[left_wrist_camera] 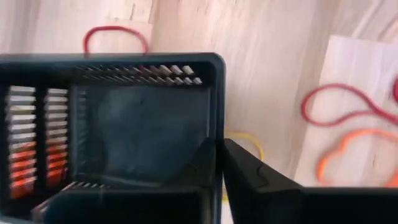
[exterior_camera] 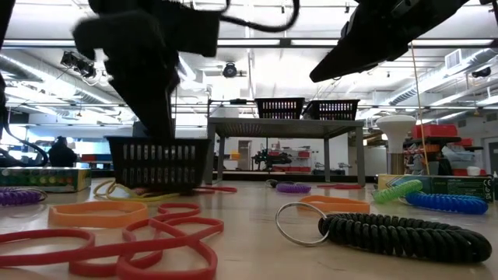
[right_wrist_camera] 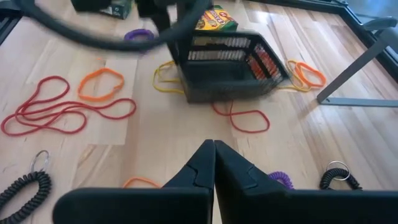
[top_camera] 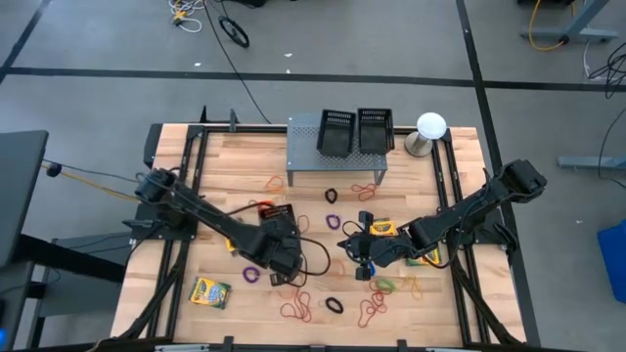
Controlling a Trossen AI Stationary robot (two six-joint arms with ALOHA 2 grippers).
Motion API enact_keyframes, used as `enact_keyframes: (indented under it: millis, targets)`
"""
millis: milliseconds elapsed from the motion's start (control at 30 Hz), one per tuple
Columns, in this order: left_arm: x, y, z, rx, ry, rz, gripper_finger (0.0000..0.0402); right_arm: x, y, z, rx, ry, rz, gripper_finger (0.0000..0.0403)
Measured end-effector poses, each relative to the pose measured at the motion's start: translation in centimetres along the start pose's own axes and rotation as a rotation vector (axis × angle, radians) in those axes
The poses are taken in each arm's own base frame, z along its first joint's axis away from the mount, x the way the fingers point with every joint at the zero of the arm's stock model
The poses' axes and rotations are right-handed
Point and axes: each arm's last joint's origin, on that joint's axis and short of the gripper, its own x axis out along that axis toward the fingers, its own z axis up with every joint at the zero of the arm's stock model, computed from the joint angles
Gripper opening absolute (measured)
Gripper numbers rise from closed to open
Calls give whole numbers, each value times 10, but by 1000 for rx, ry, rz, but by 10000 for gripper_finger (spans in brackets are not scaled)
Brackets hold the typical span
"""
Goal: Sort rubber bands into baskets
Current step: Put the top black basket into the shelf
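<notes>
Many rubber bands point(top_camera: 297, 309) lie flat across the tabletop point(top_camera: 220, 161), light and floppy, best pinched at one strand; left claw point(left_wrist_camera: 217, 163) grips the black mesh basket point(top_camera: 276, 216) wall, right claw point(right_wrist_camera: 214, 163) hovers closed, empty.

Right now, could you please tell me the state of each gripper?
Left gripper: closed on the wall of a basket.
Right gripper: closed, holding nothing.

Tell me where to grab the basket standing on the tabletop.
Take the basket by a wall's top rim, from straight above, one finger inside, one outside: it stands upright, open top up, with thin mesh walls. The left end effector straddles a wall like this.
</notes>
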Motion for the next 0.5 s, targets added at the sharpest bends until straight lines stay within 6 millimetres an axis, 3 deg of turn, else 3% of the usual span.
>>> enact_keyframes:
  millis: [200,500]
  targets:
    - [-38,13,-4,19,-31,-16,15,0,0,0,-8,-1,-3,7]
    - [-146,49,-8,19,-229,53,11,0,0,0,-12,-1,-4,7]
